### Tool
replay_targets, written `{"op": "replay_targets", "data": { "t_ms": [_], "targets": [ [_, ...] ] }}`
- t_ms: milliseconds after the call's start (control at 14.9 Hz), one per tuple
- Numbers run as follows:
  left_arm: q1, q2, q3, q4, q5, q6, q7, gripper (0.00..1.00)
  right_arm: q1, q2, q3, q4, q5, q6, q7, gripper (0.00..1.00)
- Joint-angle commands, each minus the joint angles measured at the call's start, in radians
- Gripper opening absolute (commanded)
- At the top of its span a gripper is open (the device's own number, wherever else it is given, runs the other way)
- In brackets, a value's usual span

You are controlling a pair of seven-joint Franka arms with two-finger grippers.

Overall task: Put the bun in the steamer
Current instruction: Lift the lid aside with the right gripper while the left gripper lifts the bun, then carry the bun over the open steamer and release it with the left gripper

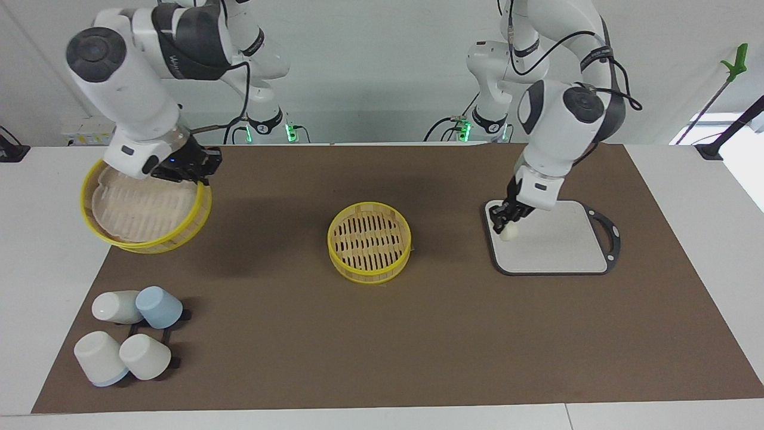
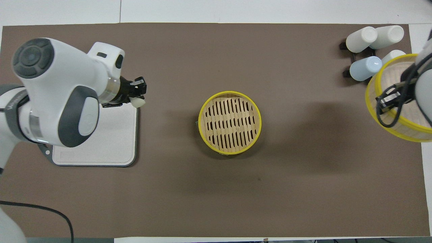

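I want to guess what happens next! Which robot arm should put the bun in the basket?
The left arm. Its left gripper is holding the bun above the grey board. The right gripper is busy holding the lid up, away from the open steamer.

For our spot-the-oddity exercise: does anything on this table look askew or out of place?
Yes. The four white and pale blue cups at the right arm's end lie tipped on their black rack rather than upright. The right gripper holds the slatted bamboo lid tilted in the air, off the yellow-rimmed steamer basket.

a robotics lab: two franka arms (image 1: 137, 89) at a white table (image 1: 48, 239), bare white walls
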Motion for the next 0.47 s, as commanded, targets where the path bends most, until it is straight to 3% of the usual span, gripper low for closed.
{"op": "replay_targets", "data": {
  "t_ms": [0, 201, 402],
  "targets": [
    [-0.145, 0.084, 0.019, 0.034, -0.022, 0.11, -0.139, 0.27, -0.122, -0.065, 0.018, -0.099, -0.013, 0.052, -0.152, 0.0],
    [-0.289, 0.211, 0.024, 0.046, -0.009, 0.235, -0.206, 0.27, -0.147, -0.075, 0.018, -0.133, -0.047, 0.101, -0.231, 0.0],
    [-0.353, 0.279, 0.023, 0.031, 0.022, 0.317, -0.214, 0.27, -0.146, -0.085, 0.018, -0.158, -0.047, 0.128, -0.231, 0.0]
  ]
}}
